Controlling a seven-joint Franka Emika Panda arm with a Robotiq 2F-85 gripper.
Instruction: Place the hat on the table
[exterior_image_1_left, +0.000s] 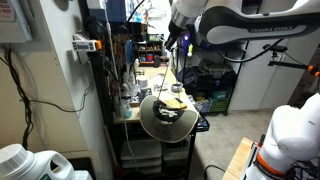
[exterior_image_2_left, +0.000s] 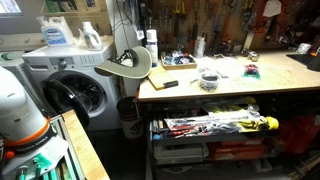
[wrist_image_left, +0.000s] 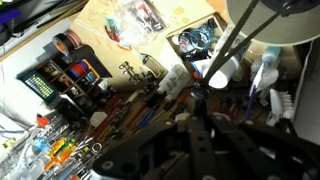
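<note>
Claw (exterior_image_1_left: 180, 42) is noted high over the table (exterior_image_2_left: 235, 88), at the end of the white arm. The spread of its jaws is narrow, nearly shut. It is small and dark in the exterior view, and in the wrist view dark claw body is made out along the lower edge. The hat is held in its grasp by the strap.

Hat (exterior_image_1_left: 165, 117) is found below the claw and hung from it, near the end of the narrow top nearest that camera. It is seen tilted, with the dark lining turned outward. In an exterior view the hat (exterior_image_2_left: 130, 63) is hung in the air near the table end beside the washing machine (exterior_image_2_left: 70, 95). The brim is pointed out past the edge. It is borne by the claw, not by the wood. Its brim and strap can be picked out in the wrist view, where clutter of tools is also shown.

Governing relation: the hat lies downward from the claw and somewhat toward the table's end. Its long axis, brim to back, is judged to run along the table's length. Only one arm is present, so no choice of arm arises.

Placement is judged not yet done. A slip off the end is the risk noted.
</note>
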